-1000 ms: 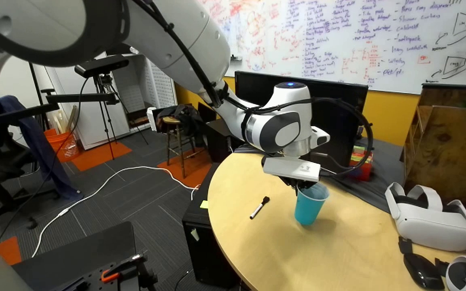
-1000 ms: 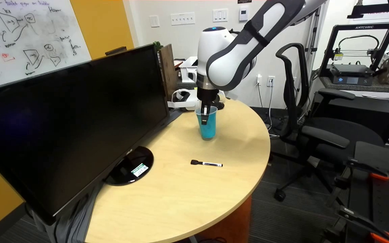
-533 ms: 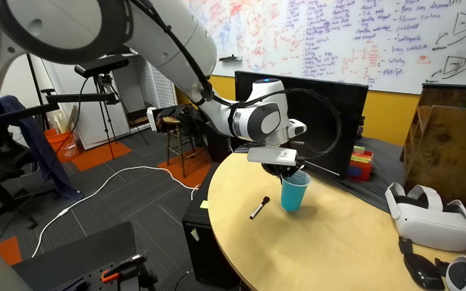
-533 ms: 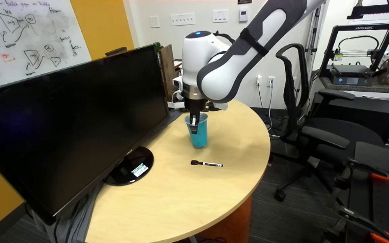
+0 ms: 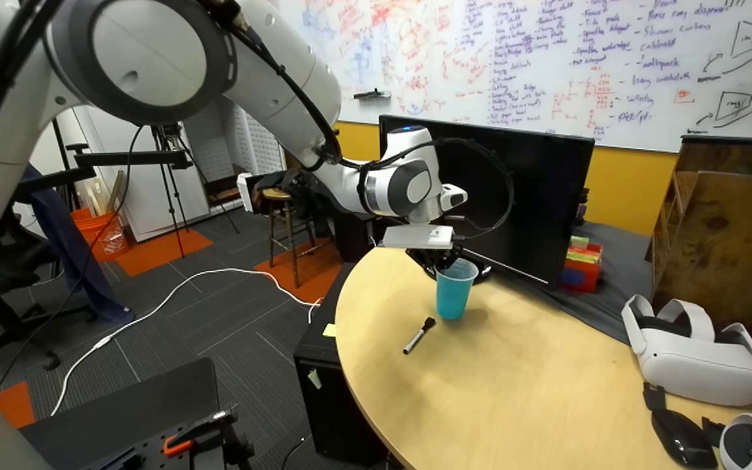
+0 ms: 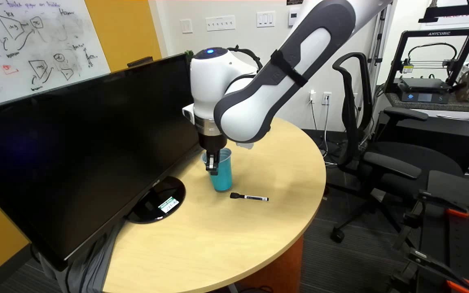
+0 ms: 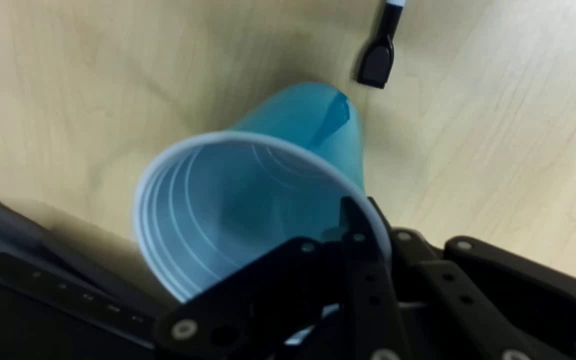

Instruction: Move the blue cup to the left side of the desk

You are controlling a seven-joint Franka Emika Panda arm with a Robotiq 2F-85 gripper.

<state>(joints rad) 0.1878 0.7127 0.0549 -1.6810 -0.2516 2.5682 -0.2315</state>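
The blue cup (image 6: 223, 176), near the middle of an exterior view, is held by one wall in the closed claw (image 7: 364, 212). The marker (image 6: 249, 197), at the cup's lower right, should be cleared before it is lowered gently, upright, onto the bench (image 6: 202, 244).

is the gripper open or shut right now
Shut on the blue cup: in the wrist view, the gripper pinches its wall, one finger inside the rim, one outside.
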